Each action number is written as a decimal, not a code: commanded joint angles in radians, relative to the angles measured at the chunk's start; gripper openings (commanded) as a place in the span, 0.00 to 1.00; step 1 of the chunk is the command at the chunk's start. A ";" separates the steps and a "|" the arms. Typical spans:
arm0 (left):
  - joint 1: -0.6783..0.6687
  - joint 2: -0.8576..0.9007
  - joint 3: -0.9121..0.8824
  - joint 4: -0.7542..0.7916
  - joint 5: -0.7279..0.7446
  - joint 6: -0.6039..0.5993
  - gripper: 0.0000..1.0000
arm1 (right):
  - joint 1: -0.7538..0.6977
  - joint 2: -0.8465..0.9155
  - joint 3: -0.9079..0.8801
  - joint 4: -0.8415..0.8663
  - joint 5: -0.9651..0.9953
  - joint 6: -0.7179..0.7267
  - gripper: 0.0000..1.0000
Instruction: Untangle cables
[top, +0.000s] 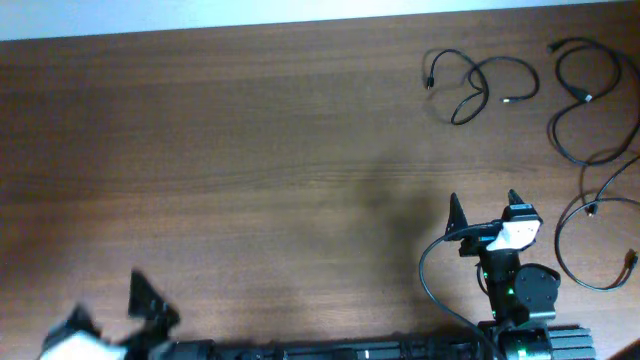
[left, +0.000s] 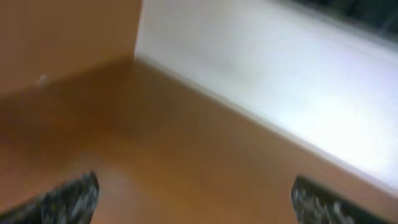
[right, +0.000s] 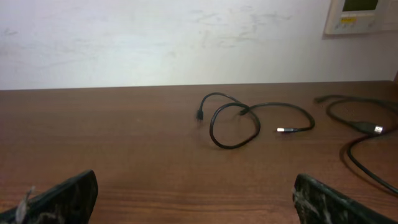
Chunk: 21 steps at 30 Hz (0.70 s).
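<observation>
Three thin black cables lie apart at the table's far right. One looped cable with small plug ends lies at the back; in the right wrist view it is ahead of the fingers. A second cable curls at the far right edge, partly seen in the right wrist view. A third cable loops beside the right arm. My right gripper is open and empty, well short of the looped cable. My left gripper is open and empty at the front left corner, blurred.
The wooden table runs to a pale wall along its back edge. A thick black robot wire arcs beside the right arm base. The left wrist view shows only table and wall.
</observation>
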 joint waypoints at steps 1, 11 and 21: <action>-0.002 -0.002 -0.260 0.186 0.069 0.017 0.99 | 0.005 -0.006 -0.005 -0.006 0.005 0.000 0.98; 0.027 -0.002 -0.736 0.816 0.362 0.402 0.99 | 0.005 -0.006 -0.005 -0.006 0.005 0.000 0.98; 0.023 -0.002 -0.810 0.913 0.374 0.507 0.99 | 0.005 -0.006 -0.005 -0.006 0.005 0.000 0.99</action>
